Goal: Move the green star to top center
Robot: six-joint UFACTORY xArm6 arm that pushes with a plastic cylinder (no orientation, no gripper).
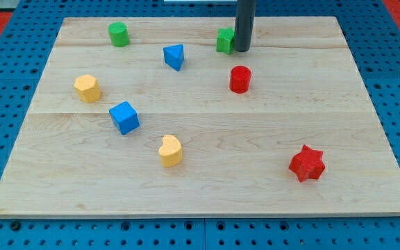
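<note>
Green star [225, 40] sat near the wooden board's [200, 187] top centre, touching my tip [244, 49] on its right; the bare rod gripped nothing.

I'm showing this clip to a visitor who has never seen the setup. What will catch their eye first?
Probably the dark rod near the view's top centre, my tip pressed against the right side of the green star. Next, the red star sitting alone toward the bottom right, then the blue cube left of centre on the pale wooden board.
</note>
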